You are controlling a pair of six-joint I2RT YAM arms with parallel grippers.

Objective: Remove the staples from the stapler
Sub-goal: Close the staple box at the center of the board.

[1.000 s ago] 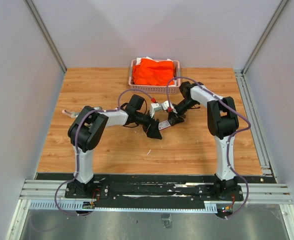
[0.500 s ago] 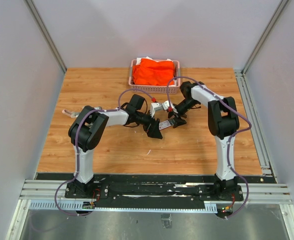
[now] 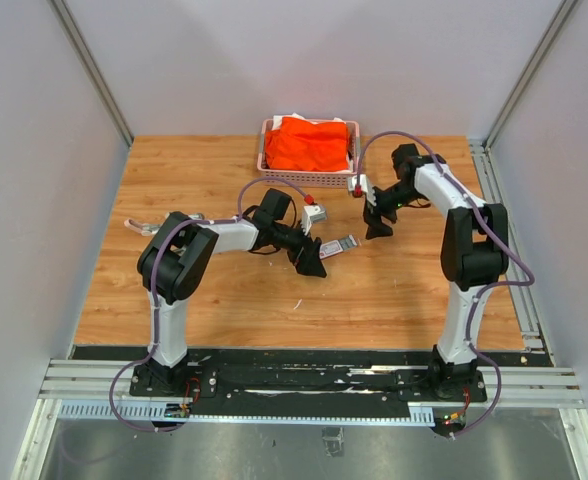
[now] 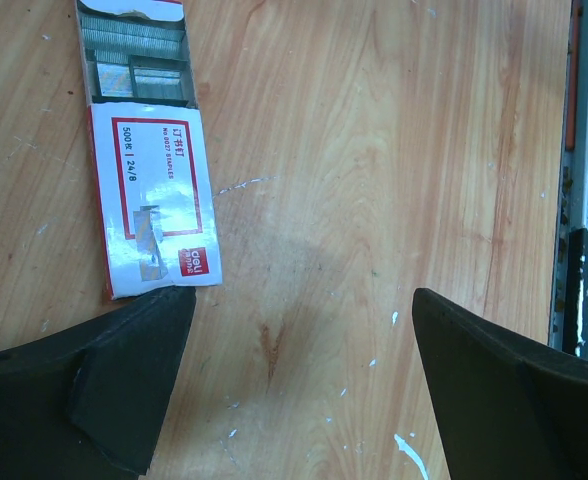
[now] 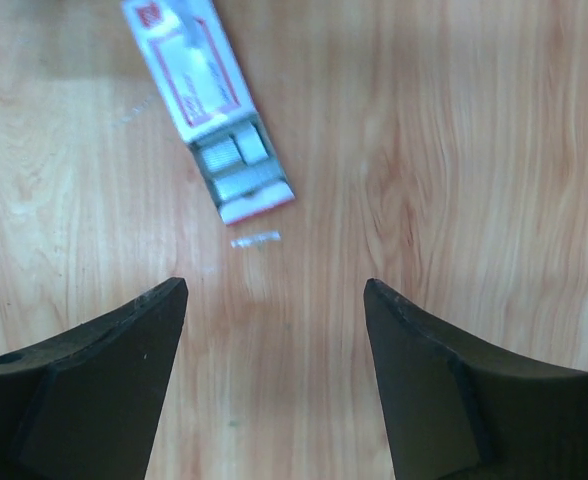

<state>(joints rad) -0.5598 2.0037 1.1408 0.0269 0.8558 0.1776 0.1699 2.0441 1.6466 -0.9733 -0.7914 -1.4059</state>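
top view: left fingers (image 3: pixel 311 262) spread and empty just beside the white red-labelled box (image 3: pixel 339 244) on the table (image 3: pixel 174 170); right fingers (image 3: pixel 379 228) parted, empty, apart from it, near the pink basket (image 3: pixel 309 178). left wrist: staples (image 4: pixel 134 60) fill the box's open tray. right wrist: loose staple strip (image 5: pixel 255 239) lies on the table just beside the tray end.

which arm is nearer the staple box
Left. The left arm has its open jaws right at the labelled end of the staple box, almost touching it. The right arm is off beyond the box's opened end, with bare wood between them.
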